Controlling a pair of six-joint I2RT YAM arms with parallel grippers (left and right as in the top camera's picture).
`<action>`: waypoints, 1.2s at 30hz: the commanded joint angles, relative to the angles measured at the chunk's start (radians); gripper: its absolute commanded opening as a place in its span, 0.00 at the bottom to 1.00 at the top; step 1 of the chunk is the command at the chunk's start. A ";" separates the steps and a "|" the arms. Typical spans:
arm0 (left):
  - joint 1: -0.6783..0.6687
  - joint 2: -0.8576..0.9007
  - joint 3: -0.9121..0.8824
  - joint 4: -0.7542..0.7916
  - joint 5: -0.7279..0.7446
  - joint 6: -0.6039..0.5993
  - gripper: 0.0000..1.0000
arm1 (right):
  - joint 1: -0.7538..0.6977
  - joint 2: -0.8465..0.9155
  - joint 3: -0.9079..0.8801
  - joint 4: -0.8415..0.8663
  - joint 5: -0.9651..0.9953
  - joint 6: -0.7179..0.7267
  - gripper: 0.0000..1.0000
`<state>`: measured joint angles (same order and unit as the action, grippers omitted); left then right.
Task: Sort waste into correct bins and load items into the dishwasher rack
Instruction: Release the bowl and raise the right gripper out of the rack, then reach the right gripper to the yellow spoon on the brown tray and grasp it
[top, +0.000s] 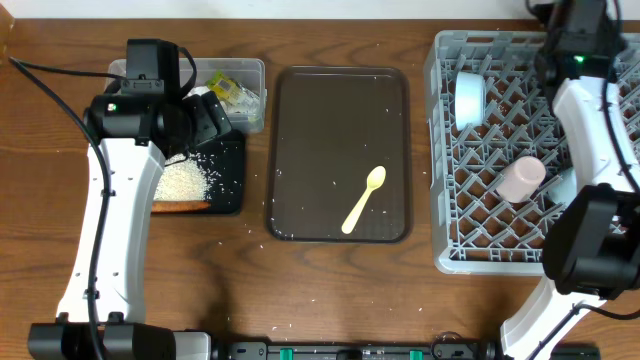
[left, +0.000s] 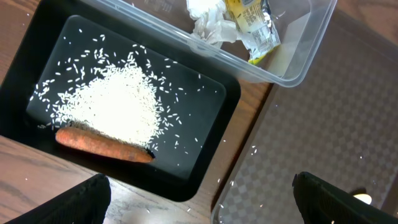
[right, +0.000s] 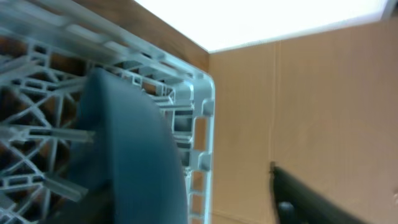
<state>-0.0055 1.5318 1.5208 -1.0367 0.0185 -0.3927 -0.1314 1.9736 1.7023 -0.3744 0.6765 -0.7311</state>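
My left gripper (top: 215, 115) (left: 199, 205) is open and empty, above the far right part of the black tray (top: 232, 185) (left: 211, 124). The tray holds a rice pile (left: 121, 102) and an orange carrot (left: 102, 143). The clear tub (top: 250, 70) (left: 292, 68) holds the tissue (left: 205, 18) and the wrapper (left: 255, 25). The pale yellow spoon (top: 363, 199) lies on the brown tray (top: 340, 100). The grey rack (top: 470, 200) holds the white bowl (top: 469, 97) and the pink cup (top: 522, 179). My right gripper (top: 575, 40) (right: 205, 199) is open at the rack's far corner. The blue plate (right: 130, 149) stands on edge beside it. The light blue cup is partly in view.
Loose rice grains lie scattered on the brown tray and on the wood by the black tray. The right arm reaches over the rack's right side. The rack's rim (right: 205, 106) stands close to a tan wall. Bare wooden table lies along the front.
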 joint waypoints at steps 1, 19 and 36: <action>0.005 0.006 0.002 -0.002 -0.016 0.002 0.96 | -0.029 -0.002 -0.002 0.004 -0.003 0.149 0.99; 0.005 0.006 0.002 -0.002 -0.016 0.002 0.96 | 0.033 -0.262 0.070 -0.134 -0.476 0.418 0.99; 0.005 0.006 0.002 -0.002 -0.016 0.002 0.96 | 0.249 -0.304 0.068 -0.489 -1.176 0.782 0.82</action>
<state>-0.0055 1.5318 1.5208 -1.0367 0.0185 -0.3927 0.0563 1.6493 1.7676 -0.8497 -0.4473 -0.0479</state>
